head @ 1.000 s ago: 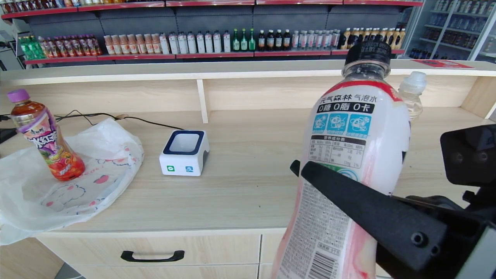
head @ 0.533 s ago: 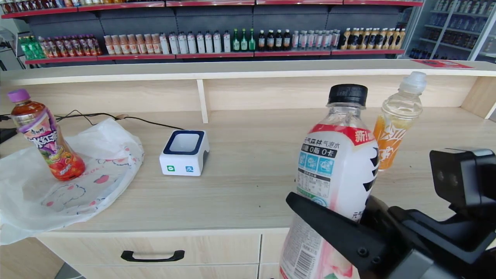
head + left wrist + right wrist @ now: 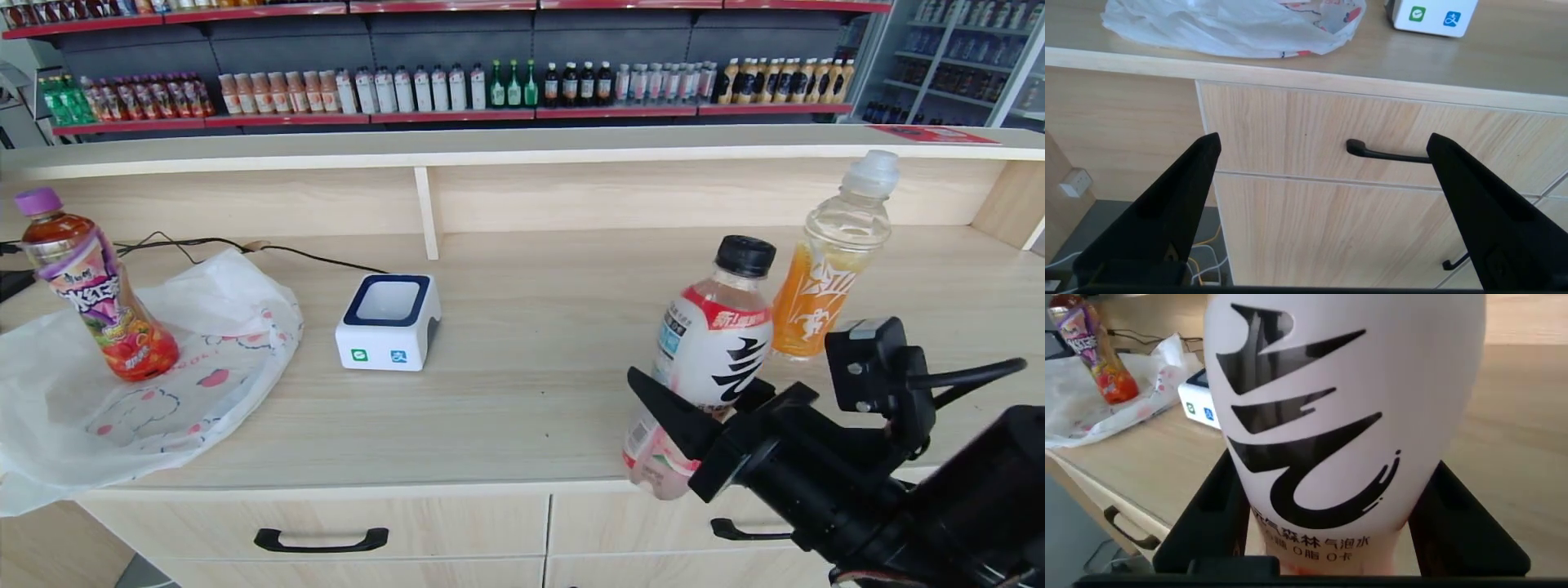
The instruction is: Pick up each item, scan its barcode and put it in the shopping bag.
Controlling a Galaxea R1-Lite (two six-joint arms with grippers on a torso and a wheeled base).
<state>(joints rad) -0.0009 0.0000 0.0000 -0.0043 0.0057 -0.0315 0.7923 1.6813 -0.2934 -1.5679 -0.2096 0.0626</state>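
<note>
My right gripper (image 3: 718,412) is shut on a white sparkling-water bottle (image 3: 709,359) with a black cap and red band, held upright over the counter's front right edge; the same bottle (image 3: 1343,416) sits between the fingers in the right wrist view. An orange drink bottle (image 3: 826,273) stands just behind it. The white scanner (image 3: 388,322) with a blue rim sits mid-counter. A red tea bottle (image 3: 94,294) with a purple cap stands on the flattened plastic shopping bag (image 3: 204,367) at the left. My left gripper (image 3: 1323,204) is open, below counter level in front of the drawers.
A black cable (image 3: 245,245) runs behind the bag to the scanner. A raised back ledge with a divider (image 3: 424,212) bounds the counter. Drawer handles (image 3: 320,540) sit below the front edge. Bare counter lies between scanner and held bottle.
My right arm has lowered and pulled away from the camera with the white bottle, turning it so the label's black brush mark faces front. The orange bottle behind is now uncovered.
</note>
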